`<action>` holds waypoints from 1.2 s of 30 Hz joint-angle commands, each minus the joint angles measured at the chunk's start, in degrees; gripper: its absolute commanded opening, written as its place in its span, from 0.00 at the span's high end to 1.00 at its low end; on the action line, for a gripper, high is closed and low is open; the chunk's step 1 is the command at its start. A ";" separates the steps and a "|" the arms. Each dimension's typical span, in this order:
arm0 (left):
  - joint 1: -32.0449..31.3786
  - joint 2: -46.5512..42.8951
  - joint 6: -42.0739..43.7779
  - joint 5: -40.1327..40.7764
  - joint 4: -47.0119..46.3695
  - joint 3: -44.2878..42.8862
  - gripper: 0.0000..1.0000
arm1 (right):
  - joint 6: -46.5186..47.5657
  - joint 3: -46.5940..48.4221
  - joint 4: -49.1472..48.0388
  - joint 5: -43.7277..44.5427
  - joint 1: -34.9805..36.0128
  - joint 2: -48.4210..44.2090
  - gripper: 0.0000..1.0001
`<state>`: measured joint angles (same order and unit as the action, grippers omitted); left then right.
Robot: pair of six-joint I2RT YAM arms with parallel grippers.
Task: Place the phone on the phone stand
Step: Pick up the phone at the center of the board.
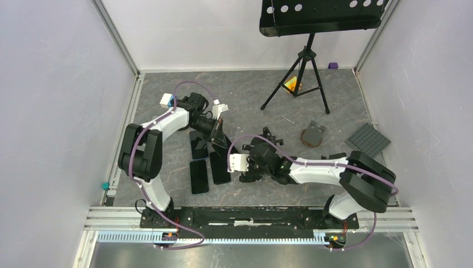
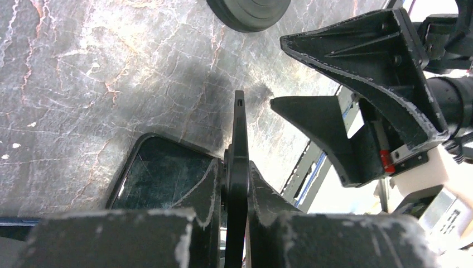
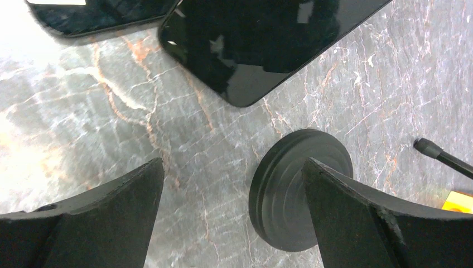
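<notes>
- Since the phone is clenched by its flat faces in the left gripper, the left wrist view sees only its thin edge. Its long axis runs out past the fingertips, away from the wrist.
- Position: phone is tilted up over the flat spare phones, left of table centre. Cannot tell whether its far end touches anything.
- Key relation: the stand, seen as a round black disc, lies straight ahead of the phone's far end. They are near each other but apart, with bare table between.
- Right gripper has its jaws released and spread wide, grasping nothing. The stand sits beyond its fingertips, partly hidden behind the right-hand one; contact is unclear.
- Nearer arm: right is at the stand, left has the phone.
- Judgement: the next move is a short forward carry by the left arm along the phone's own axis. The right arm is placed to steady the stand.
- Risk: the phone is held near one end, so it could pivot in the grip on landing.
</notes>
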<state>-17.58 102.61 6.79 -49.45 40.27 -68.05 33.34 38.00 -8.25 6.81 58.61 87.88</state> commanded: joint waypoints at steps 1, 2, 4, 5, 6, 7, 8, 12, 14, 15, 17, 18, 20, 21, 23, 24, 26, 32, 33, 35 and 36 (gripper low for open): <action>-0.51 -5.09 6.59 -1.36 2.66 -3.30 0.98 | 1.89 -0.09 6.42 -7.97 -1.16 -7.66 0.02; -0.64 -5.68 7.80 -1.36 3.53 -3.92 0.98 | 2.69 0.34 8.01 -9.93 -1.50 -9.26 0.02; -0.88 -7.53 9.81 -1.56 5.16 -5.16 0.98 | 4.24 1.54 12.53 -13.94 -2.28 -13.00 0.02; -1.21 -8.40 10.88 -1.68 6.27 -5.84 0.98 | 5.33 2.46 14.84 -15.94 -2.54 -14.69 0.02; -1.56 -9.49 11.93 -1.61 7.21 -6.54 0.98 | 6.47 3.45 17.61 -17.16 -2.75 -16.74 0.02; -2.35 -10.44 13.13 -1.27 8.78 -7.40 0.98 | 7.90 4.74 20.77 -18.93 -2.92 -18.30 0.02; -2.92 -11.57 13.95 -0.82 9.79 -8.34 0.98 | 8.70 5.74 22.94 -19.99 -3.19 -20.30 0.02; -8.54 -15.54 17.24 3.87 15.13 -11.62 0.98 | 9.97 9.75 29.83 -24.82 -6.01 -27.24 0.02; -11.56 -17.30 17.99 6.75 16.78 -13.10 0.98 | 10.16 11.58 32.01 -26.27 -8.10 -30.13 0.02; -12.60 -18.33 17.62 7.84 16.82 -13.53 0.98 | 10.29 12.39 33.17 -27.12 -9.25 -31.52 0.02; -13.82 -19.50 18.04 8.75 17.34 -14.35 0.98 | 10.60 14.02 35.30 -28.40 -11.15 -33.42 0.02; -14.12 -19.76 18.36 8.84 17.84 -15.11 0.98 | 10.52 14.64 36.23 -28.45 -11.87 -34.29 0.02; -14.73 -19.91 19.98 8.03 20.01 -16.71 0.98 | 9.83 15.33 37.05 -27.44 -13.74 -35.73 0.02; -15.22 -20.26 20.31 7.75 20.40 -17.11 0.98 | 9.81 15.37 37.51 -26.67 -14.92 -36.45 0.02; -16.59 -21.29 20.44 8.24 20.37 -17.30 0.98 | 10.79 14.77 38.14 -24.59 -17.35 -37.82 0.02; -17.30 -21.72 20.44 8.25 20.40 -17.38 0.98 | 11.43 14.65 39.06 -23.66 -18.31 -38.23 0.02; -18.09 -22.34 20.05 8.26 20.41 -17.47 0.98 | 12.93 14.71 41.22 -22.02 -20.21 -38.50 0.02; -18.62 -24.43 18.59 7.54 18.91 -15.80 0.98 | 17.26 16.28 46.25 -16.67 -24.54 -36.37 0.02; -18.63 -24.76 18.08 7.60 17.99 -15.08 0.98 | 18.12 16.60 46.70 -15.92 -24.81 -35.56 0.02; -18.71 -25.19 17.91 7.53 17.33 -14.46 0.98 | 19.27 17.45 47.49 -15.16 -25.07 -33.42 0.02; -18.71 -25.20 17.84 7.52 17.31 -14.46 0.98 | 19.54 18.08 47.77 -15.14 -25.12 -32.26 0.02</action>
<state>-36.12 80.31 24.86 -40.51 60.45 -82.52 49.23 52.03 36.67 -11.35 33.98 52.40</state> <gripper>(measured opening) 0.148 0.979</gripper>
